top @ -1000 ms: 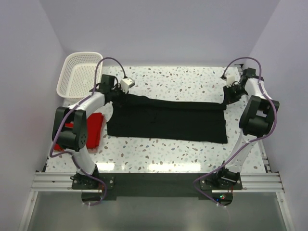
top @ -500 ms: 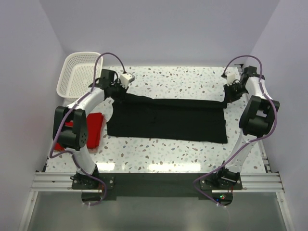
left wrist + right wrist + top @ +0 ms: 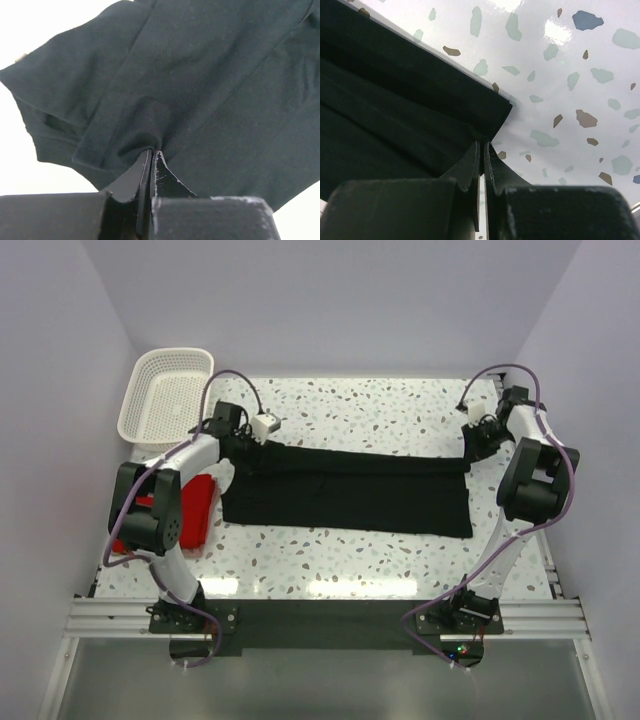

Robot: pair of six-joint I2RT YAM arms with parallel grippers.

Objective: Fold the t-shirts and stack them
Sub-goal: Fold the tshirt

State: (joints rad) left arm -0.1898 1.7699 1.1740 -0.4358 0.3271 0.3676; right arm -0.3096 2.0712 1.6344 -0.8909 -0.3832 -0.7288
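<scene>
The black t-shirt (image 3: 345, 490) lies across the middle of the table, folded into a long band. My left gripper (image 3: 243, 448) is shut on its far left corner; in the left wrist view the cloth (image 3: 190, 75) is pinched between the closed fingertips (image 3: 152, 152). My right gripper (image 3: 468, 450) is shut on the shirt's far right corner (image 3: 420, 100), with the jaws closed on the cloth's edge (image 3: 481, 145). The red t-shirt (image 3: 196, 508) lies folded at the left, partly behind my left arm.
A white lattice basket (image 3: 166, 392) stands at the far left corner. The speckled table (image 3: 360, 405) shows behind and in front of the black shirt. Side walls stand close on both sides.
Both grippers have moved the shirt's far edge back towards the near side and lower, after lifting it slightly. The far edge now lies flatter over the band.
</scene>
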